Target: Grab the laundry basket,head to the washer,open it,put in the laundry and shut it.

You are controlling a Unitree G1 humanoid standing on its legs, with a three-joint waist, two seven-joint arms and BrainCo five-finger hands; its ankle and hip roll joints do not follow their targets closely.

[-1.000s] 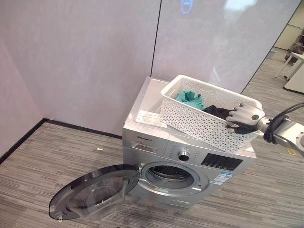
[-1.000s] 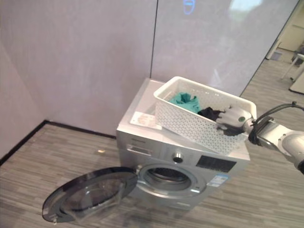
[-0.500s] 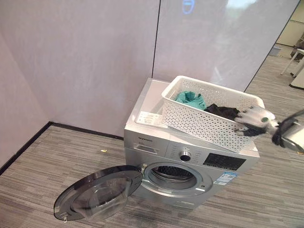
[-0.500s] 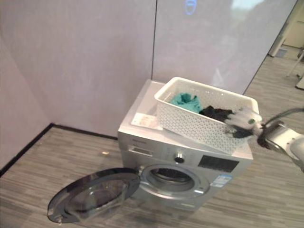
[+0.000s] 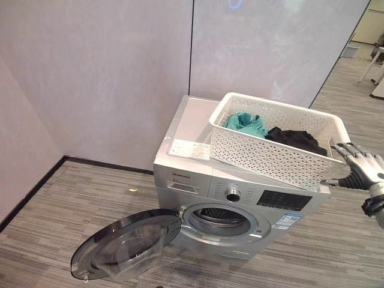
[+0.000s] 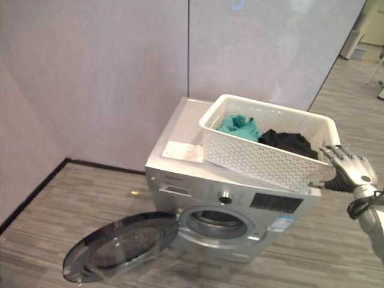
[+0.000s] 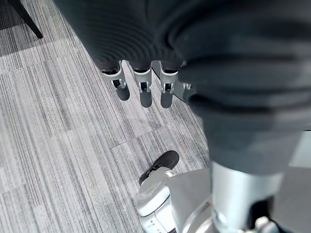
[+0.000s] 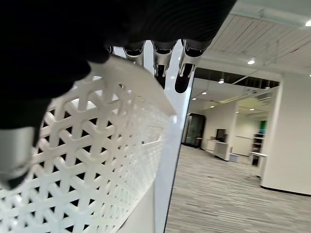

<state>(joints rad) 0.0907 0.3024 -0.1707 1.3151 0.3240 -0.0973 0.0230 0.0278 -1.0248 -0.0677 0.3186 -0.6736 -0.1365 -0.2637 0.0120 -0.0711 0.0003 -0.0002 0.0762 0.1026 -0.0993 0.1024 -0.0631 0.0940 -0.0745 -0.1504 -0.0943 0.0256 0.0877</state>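
A white lattice laundry basket (image 5: 273,156) rests tilted on top of the silver washer (image 5: 198,180). Inside it lie a teal garment (image 5: 245,123) and a black garment (image 5: 296,139). The washer's round door (image 5: 123,245) hangs wide open, low at the left, and the drum opening (image 5: 224,219) shows. My right hand (image 5: 360,168) is open just past the basket's right end, fingers spread, holding nothing. In the right wrist view the basket's wall (image 8: 97,165) is right beside my straight fingers (image 8: 186,65). My left hand (image 7: 142,87) hangs open above the floor.
The washer stands in a corner against pale wall panels (image 5: 120,72), with a black skirting strip (image 5: 36,183) along the floor. Grey striped floor (image 5: 54,240) lies to the left and in front. Office furniture (image 5: 375,72) shows far right.
My right hand has come out of the basket's right end, off the black garment, and now hovers open beside the rim. The black garment stays in the basket. The camera has shifted slightly.
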